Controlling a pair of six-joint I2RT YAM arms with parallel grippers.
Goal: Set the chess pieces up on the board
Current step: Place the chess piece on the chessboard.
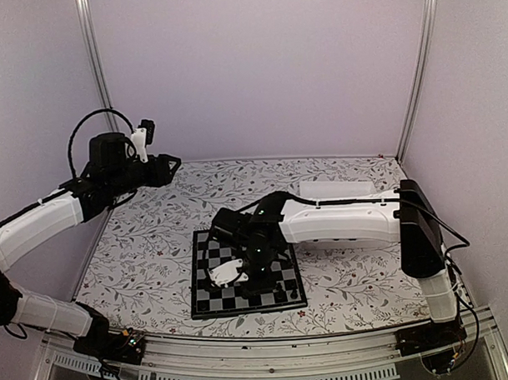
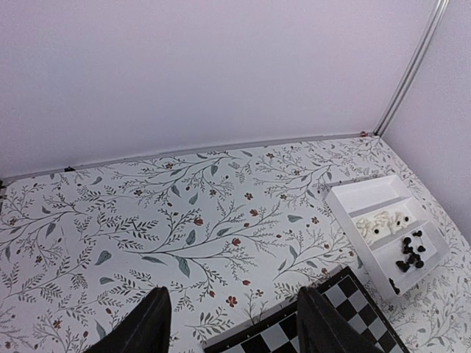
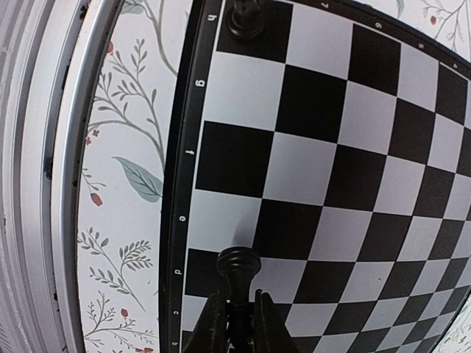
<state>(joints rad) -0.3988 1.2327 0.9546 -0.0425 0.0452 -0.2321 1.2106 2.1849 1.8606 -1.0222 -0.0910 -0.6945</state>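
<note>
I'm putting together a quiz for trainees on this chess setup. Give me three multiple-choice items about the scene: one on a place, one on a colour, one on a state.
1. In the tray, the white pieces lie in:
A the middle compartment
B an end compartment, alone
C the same compartment as the dark ones

2. The piece between the right fingers is:
A white
B black
C red

3. The left fingers are:
A shut on a pawn
B shut on the tray's rim
C open, with nothing between them

Key:
1 A: the left wrist view shows them between an empty compartment and the one with the black pieces.
2 B: the right wrist view shows a black piece clamped over the board.
3 C: bare tablecloth shows in the gap.
</note>
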